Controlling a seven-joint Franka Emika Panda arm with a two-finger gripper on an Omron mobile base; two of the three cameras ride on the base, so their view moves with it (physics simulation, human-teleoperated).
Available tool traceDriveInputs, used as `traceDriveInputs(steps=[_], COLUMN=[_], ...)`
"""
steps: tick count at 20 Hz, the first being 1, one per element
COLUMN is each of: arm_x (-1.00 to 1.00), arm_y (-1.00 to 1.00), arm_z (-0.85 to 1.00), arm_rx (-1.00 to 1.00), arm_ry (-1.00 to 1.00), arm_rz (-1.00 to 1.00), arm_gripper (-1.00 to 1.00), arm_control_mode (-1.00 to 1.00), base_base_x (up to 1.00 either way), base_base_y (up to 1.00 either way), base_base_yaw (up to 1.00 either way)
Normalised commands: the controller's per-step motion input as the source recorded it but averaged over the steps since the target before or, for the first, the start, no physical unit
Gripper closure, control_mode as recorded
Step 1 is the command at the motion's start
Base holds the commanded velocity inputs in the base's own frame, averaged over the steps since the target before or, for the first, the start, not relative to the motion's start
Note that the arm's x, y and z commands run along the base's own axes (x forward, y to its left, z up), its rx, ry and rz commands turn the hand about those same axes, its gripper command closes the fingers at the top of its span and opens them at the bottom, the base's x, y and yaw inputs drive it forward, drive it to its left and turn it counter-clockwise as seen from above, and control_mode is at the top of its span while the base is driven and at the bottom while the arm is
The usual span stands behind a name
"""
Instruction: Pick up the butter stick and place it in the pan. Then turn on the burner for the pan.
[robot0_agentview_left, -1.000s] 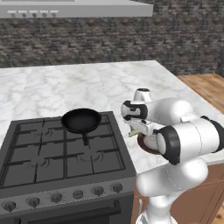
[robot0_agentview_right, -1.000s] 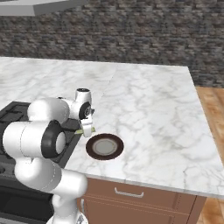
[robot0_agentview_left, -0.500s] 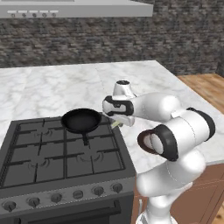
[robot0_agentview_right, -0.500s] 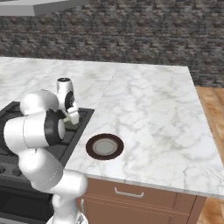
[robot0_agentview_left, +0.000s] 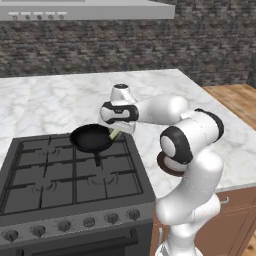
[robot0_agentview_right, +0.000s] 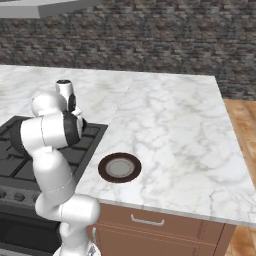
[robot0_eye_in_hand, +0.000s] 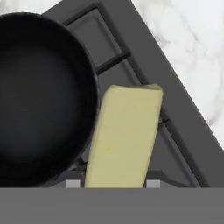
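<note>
Butter (robot0_eye_in_hand: 124, 135): pale yellow-green bar, clamped in the tool (robot0_agentview_left: 120, 131), jaws closed on its near end so the free end juts forward; in the hand view it lies just outside the pan rim, over the grate bars, not yet above the pan floor

Pan (robot0_agentview_left: 91, 138): round, all black, empty, seated on the rear right burner (robot0_agentview_left: 116, 149) of the stove (robot0_agentview_left: 60, 192), short handle toward the stove front; judged ready to receive the bar, which sits at its right edge

Tool: held low beside the pan's right rim, arm reaching leftward from the base; the grip near one end leaves most of the bar clear, judged to let it drop flat once over the pan

Knobs (robot0_agentview_left: 89, 222): row along the stove front, untouched; the burner step is judged still to come

Plate (robot0_agentview_right: 119, 167): brown-rimmed, grey centre, bare, on the marble table (robot0_agentview_right: 180, 130) near its front edge, well apart from the pan

Next, as a judgement: a short shift leftward over the pan, then release
</note>
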Motion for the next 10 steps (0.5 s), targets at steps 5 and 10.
traceDriveInputs(steps=[5, 10], arm_x=[0.51, 0.48], arm_y=[0.57, 0.42], arm_z=[-0.04, -0.22], arm_rx=[-0.05, -0.09], arm_ry=[-0.01, 0.0], arm_rz=[0.04, 0.0], arm_gripper=[1.0, 1.0], arm_control_mode=[-1.0, -1.0], base_base_x=[0.0, 0.0], base_base_y=[0.0, 0.0], base_base_yaw=[0.0, 0.0])
